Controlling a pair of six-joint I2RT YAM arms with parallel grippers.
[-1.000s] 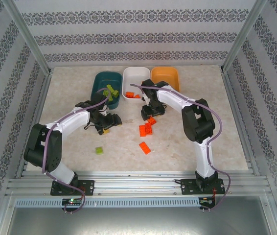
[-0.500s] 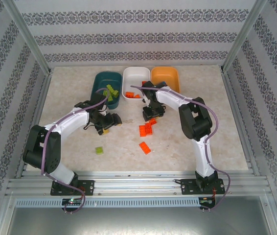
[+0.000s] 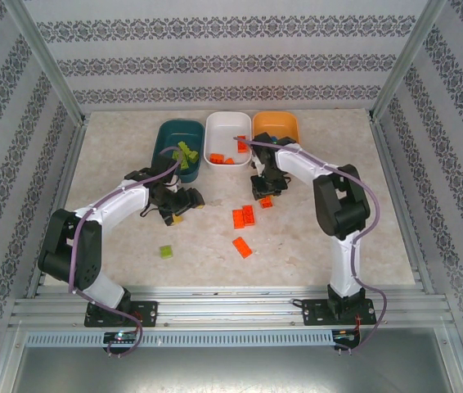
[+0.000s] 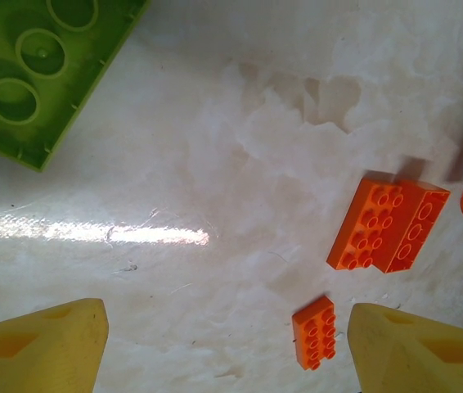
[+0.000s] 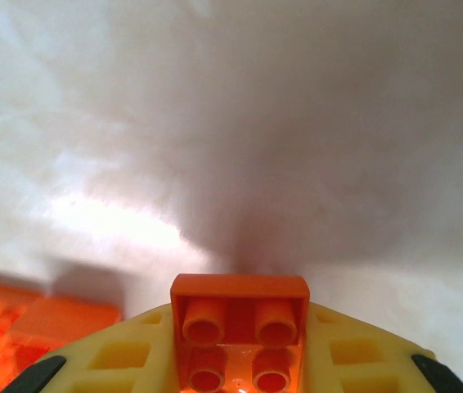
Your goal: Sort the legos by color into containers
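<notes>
My right gripper (image 5: 240, 340) is shut on a small orange lego (image 5: 240, 288), studs facing the camera, just above the pale tabletop. From above, the right gripper (image 3: 264, 191) sits in front of the white bin (image 3: 225, 129) and the orange bin (image 3: 277, 124). Low over the table, my left gripper (image 4: 227, 348) is open, its yellow fingers (image 4: 39, 348) holding nothing. A lime green lego (image 4: 47, 70) lies upside down ahead of it, and three orange legos (image 4: 388, 225) (image 4: 314, 332) lie to its right. The teal bin (image 3: 164, 137) holds green legos (image 3: 186, 154).
Orange legos (image 3: 223, 159) lie in the white bin. Loose on the table are a green lego (image 3: 167, 251) near the left arm and orange legos (image 3: 244, 216) (image 3: 242, 246) in the middle. Patterned walls and metal rails enclose the table.
The right gripper has shifted right and has closed on the small orange lego. The left gripper has stayed in place, its jaws a little wider.
</notes>
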